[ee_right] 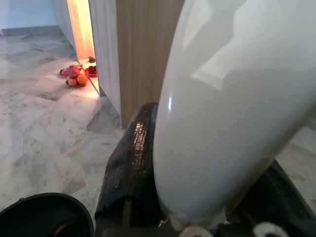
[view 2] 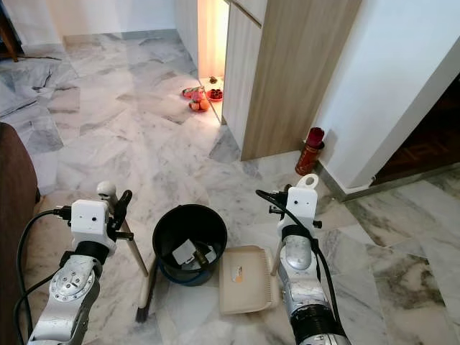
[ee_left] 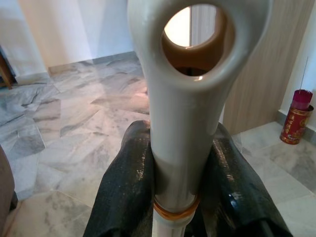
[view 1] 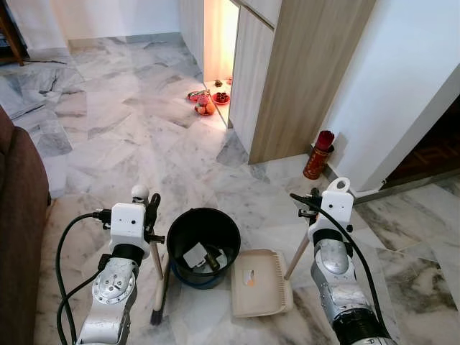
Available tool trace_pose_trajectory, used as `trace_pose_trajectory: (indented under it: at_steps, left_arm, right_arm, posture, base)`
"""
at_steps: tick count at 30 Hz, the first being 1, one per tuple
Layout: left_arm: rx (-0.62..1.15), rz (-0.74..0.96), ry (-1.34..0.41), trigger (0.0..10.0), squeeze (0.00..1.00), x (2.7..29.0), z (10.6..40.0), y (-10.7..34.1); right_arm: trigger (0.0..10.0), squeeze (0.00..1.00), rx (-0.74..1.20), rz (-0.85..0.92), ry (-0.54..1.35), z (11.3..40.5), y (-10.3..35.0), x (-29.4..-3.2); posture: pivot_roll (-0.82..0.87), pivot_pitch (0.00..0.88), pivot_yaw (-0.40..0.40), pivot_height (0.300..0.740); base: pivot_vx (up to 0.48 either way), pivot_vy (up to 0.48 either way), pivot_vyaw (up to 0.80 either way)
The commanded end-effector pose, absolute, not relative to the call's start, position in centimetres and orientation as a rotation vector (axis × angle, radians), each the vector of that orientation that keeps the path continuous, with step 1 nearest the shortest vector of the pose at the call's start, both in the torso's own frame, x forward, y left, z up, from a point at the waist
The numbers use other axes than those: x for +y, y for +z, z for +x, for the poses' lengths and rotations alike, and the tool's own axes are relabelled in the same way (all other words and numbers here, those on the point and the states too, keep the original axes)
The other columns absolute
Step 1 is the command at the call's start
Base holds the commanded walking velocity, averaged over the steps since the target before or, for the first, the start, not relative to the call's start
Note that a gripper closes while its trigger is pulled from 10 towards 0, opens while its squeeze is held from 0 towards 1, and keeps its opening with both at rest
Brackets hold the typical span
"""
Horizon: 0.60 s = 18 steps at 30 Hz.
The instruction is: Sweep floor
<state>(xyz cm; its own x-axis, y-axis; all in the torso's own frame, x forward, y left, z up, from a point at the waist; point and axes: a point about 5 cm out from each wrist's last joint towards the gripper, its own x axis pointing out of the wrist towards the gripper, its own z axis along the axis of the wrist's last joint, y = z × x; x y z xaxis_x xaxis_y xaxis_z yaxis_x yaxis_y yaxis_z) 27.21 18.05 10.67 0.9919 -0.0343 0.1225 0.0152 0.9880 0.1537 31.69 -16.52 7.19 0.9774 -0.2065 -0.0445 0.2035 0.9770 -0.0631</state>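
My left gripper [view 1: 149, 210] is shut on the upper end of a broom's handle [ee_left: 190, 113]; its black fingers [ee_left: 126, 187] clamp the white, ring-topped grip on both sides. The wooden stick slants down to the dark broom head [view 1: 157, 310] on the marble floor. My right gripper [view 1: 316, 206] is shut on the white top of the dustpan's handle [ee_right: 232, 98]. The beige dustpan [view 1: 260, 284] lies flat on the floor just right of a black bin [view 1: 176, 224]. Inside the bin lie a white scrap [view 1: 195, 255] and a dark piece.
A brown sofa [view 1: 18, 215] stands close on the left. Ahead on the right is a wooden cabinet [view 1: 302, 72], with a red incense tin [view 1: 318, 154] against the white wall. Plates of fruit [view 1: 205, 102] sit on the floor by the lit gap.
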Motion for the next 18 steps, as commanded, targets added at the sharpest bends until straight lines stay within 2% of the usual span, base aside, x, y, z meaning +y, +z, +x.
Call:
trace_pose_trajectory:
  at_steps: [1,18]
  left_arm:
    - [-0.187,0.158,-0.043,10.0,0.00,17.48,27.50,11.96]
    - [-0.188,0.160,-0.042,10.0,0.00,17.39,27.42,11.93]
  right_arm:
    - [10.0,0.00,0.005,-0.040,-0.213,32.07,8.06,-16.72]
    - [10.0,0.00,0.008,-0.040,-0.208,32.01,7.96,-16.66]
  posture:
    - [0.01,0.107,-0.074,0.740]
    - [0.02,0.100,-0.077,0.740]
  base:
    - [-0.259,0.000,0.00]
    - [-0.264,0.000,0.00]
